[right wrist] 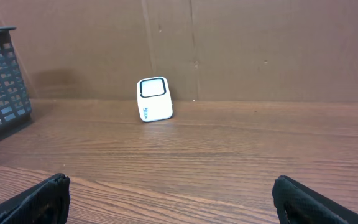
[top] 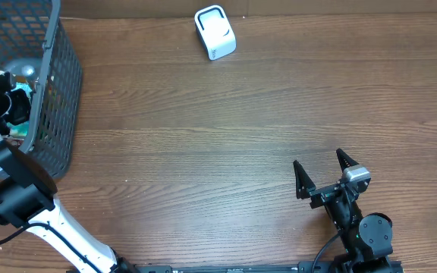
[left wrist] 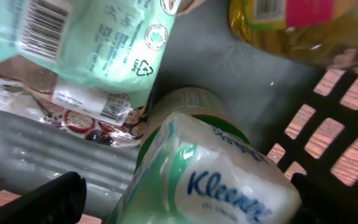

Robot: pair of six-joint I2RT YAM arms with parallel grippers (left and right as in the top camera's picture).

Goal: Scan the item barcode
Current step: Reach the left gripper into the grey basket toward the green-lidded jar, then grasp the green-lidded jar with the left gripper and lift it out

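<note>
**Overhead, left-wrist and right-wrist views.** The left arm reaches from the lower left edge into the dark mesh basket (top: 61, 91) at the left end of the desk (top: 203, 144). The left hand (left wrist: 185, 202) points down among the goods, released, with its fingers (left wrist: 39, 199) spread to either side of a tissue pack (left wrist: 229, 180). It cannot be told whether either finger touches the pack.

The tissue pack is a soft white and green wrapped block with blue "Kleenex" lettering, lying tilted on a round green-topped container (left wrist: 188, 102). No barcode shows on its visible face. Above it lies a mint-green packet (left wrist: 92, 43) with a barcode facing the camera. A yellow bottle (left wrist: 291, 25) with a pink label rests in the upper right corner of the basket.

The right hand (top: 321, 168) is raised near the front edge of the desk, empty, with its fingers wide apart and pointing toward the far side. The white scanner (top: 215, 32) stands upright at the far edge of the desk, well apart from both hands and from the basket.
</note>
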